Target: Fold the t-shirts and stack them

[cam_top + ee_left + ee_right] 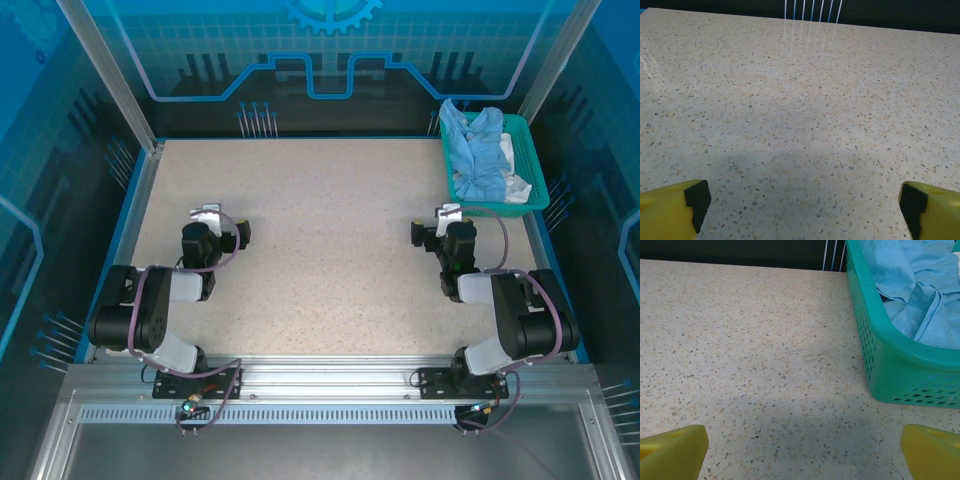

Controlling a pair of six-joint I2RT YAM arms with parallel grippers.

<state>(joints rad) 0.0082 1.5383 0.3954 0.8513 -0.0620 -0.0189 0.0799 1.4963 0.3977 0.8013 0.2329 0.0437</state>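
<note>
L gripper (pixel 805 200) & R gripper (pixel 805 445) hung over tabletop (pixel 320 250) near half, fingers spread apart. Far-right corner: teal basket (pixel 535 195) held crumpled light blue t-shirt (pixel 478 150) over white t-shirt (pixel 512 158); heap ran near-to-far, neck direction unclear.

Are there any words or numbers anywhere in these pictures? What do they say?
No words or numbers can be read anywhere.
Back panel: a gear drawing and blue lines, no letters.
Blue shirt in the basket: crumpled, no print showing.
</note>
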